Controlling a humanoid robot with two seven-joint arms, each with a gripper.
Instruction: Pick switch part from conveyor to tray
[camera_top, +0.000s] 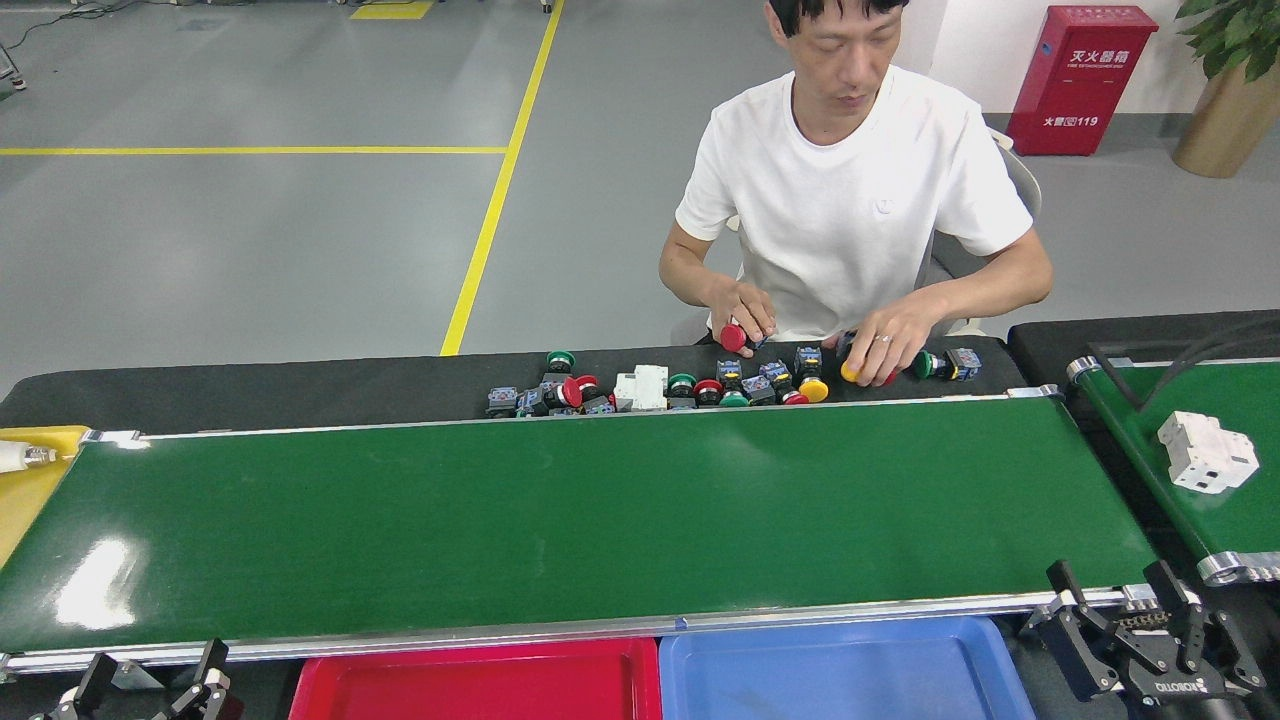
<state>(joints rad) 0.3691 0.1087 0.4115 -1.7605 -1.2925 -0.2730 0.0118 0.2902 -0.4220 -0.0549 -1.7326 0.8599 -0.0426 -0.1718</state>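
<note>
My long green conveyor (600, 510) is bare; the white switch part (1207, 451) rides the right-hand belt (1160, 440). Light, rigid plastic, probably; I'd pinch its flat sides. Both grippers, left gripper (150, 678) and right gripper (1125, 605), spread empty.

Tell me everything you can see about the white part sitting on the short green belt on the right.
The white part is a blocky, pale plastic-looking module with stepped faces, small recesses and dark slots, resembling a breaker housing. It lies alone on the shorter, angled belt at the right edge of the head view, tilted askew to the belt's rails. Only the belt touches it; no hand or gripper is near. Any markings are too small to read.
</note>
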